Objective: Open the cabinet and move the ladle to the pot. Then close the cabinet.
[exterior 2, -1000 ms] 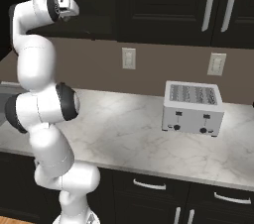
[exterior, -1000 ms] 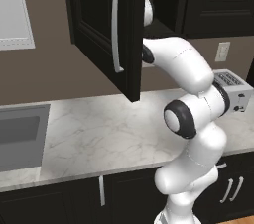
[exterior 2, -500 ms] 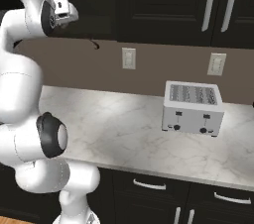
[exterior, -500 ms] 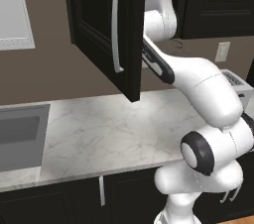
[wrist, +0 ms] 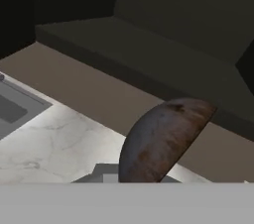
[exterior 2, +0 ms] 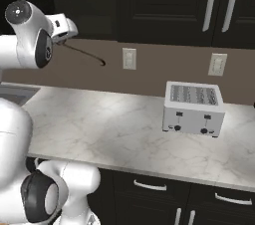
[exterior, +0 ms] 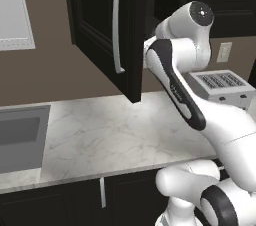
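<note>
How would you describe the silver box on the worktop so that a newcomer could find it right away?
Start from the long marble counter under the black wall cupboards. Towards its right end, below two pale wall sockets, stands a toaster, close to the brown wall. It is a boxy silver appliance with rows of slots on top and small dark knobs on its front.

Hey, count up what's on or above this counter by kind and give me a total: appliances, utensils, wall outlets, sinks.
Toaster: 1
Ladle, carried by the gripper: 1
Wall outlets: 2
Sink: 1
Total: 5
</note>
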Controlling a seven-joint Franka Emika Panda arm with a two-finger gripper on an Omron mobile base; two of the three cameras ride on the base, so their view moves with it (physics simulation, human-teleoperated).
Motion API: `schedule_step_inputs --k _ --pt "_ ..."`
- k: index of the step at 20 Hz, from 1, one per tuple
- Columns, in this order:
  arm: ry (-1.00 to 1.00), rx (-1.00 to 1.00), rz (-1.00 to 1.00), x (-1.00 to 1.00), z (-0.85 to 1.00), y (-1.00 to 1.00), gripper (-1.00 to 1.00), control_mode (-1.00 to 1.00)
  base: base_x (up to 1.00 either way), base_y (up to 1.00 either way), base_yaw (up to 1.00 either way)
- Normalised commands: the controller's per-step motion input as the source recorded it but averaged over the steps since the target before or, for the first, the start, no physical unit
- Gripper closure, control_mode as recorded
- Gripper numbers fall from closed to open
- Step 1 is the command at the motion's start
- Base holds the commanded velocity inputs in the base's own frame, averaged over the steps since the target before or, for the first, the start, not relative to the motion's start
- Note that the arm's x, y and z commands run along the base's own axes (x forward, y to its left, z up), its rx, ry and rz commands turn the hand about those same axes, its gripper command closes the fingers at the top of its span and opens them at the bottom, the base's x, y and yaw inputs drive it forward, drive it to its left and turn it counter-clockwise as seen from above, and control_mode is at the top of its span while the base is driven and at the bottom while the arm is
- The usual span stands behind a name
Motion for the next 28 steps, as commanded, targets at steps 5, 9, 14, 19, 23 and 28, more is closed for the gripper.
schedule_step_inputs --k 5,9,14,19,23,28 --pt "0.0 -0.07 0.09 -1.0 -0.01 -0.33 1.0 -1.0 0.0 0.0 0.0" --pt "0.0 -0.08 0.08 -0.91 0.0 -0.26 1.0 -1.0 0.0 0.0 0.0" --pt "0.0 -0.07 0.07 -0.89 0.0 -0.26 1.0 -1.0 0.0 0.0 0.0" --pt "0.0 -0.07 0.06 -0.77 0.0 -0.29 1.0 -1.0 0.0 0.0 0.0" --pt "0.02 -0.03 0.03 -0.54 0.0 -0.33 1.0 -1.0 0.0 0.0 0.0" --pt "0.04 0.0 0.0 -0.23 0.0 -0.31 1.0 -1.0 0.0 0.0 0.0"
